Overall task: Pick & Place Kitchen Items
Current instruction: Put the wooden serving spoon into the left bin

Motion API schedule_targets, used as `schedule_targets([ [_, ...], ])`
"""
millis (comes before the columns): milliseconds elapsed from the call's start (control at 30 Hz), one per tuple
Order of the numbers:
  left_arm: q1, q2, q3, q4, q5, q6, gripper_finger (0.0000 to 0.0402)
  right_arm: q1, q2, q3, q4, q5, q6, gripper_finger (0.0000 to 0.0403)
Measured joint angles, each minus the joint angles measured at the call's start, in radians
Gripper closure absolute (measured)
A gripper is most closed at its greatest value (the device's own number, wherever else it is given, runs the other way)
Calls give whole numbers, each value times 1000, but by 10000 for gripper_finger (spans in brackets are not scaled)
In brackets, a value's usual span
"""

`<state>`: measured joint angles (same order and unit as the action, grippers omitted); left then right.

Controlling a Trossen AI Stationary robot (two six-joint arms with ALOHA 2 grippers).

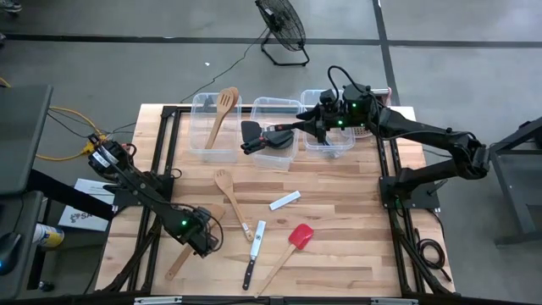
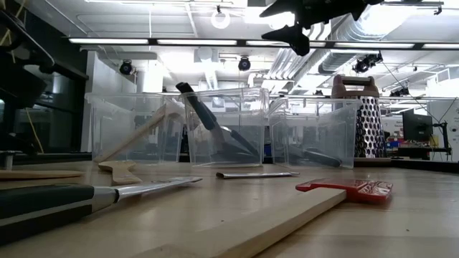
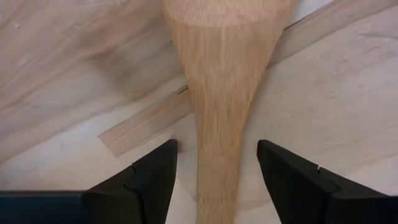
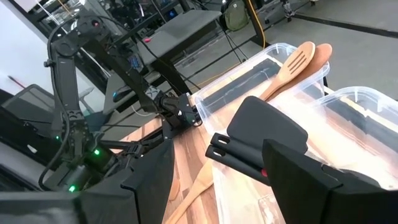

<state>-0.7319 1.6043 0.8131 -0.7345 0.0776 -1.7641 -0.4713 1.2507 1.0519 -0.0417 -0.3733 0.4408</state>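
A pale wooden spoon [image 1: 180, 257] lies flat on the table at the near left. My left gripper [image 1: 206, 237] hangs low over it, open. In the left wrist view its fingers [image 3: 217, 146] stand on either side of the spoon's neck [image 3: 217, 124], with a gap on each side. My right gripper [image 1: 301, 120] is open and empty, high above the middle clear bin [image 1: 273, 161]. Black turners [image 4: 267, 127] lean in that bin, handles over its rim. A slotted wooden spoon [image 1: 222, 114] leans in the left bin [image 1: 203, 152].
On the table lie a wooden slotted spatula [image 1: 225, 185], a black-handled knife [image 1: 253, 257], a red-headed spatula [image 1: 296, 238] and a small pale flat piece [image 1: 284, 200]. A third bin [image 1: 332, 146] stands at the far right. A metal grater [image 2: 366, 122] stands beside it.
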Motion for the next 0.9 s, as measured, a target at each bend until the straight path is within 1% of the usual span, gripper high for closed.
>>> schedule_targets([
  [133, 0, 1, -1, 6, 2, 3, 213, 0, 0, 0, -11, 0, 0, 167],
  [433, 0, 3, -1, 5, 7, 6, 324, 0, 0, 0, -14, 0, 0, 167],
  [767, -1, -5, 7, 6, 9, 11, 325, 0, 0, 0, -14, 2, 0, 167],
  [900, -1, -27, 27, -5, -10, 16, 325, 0, 0, 0, -14, 1, -1, 167],
])
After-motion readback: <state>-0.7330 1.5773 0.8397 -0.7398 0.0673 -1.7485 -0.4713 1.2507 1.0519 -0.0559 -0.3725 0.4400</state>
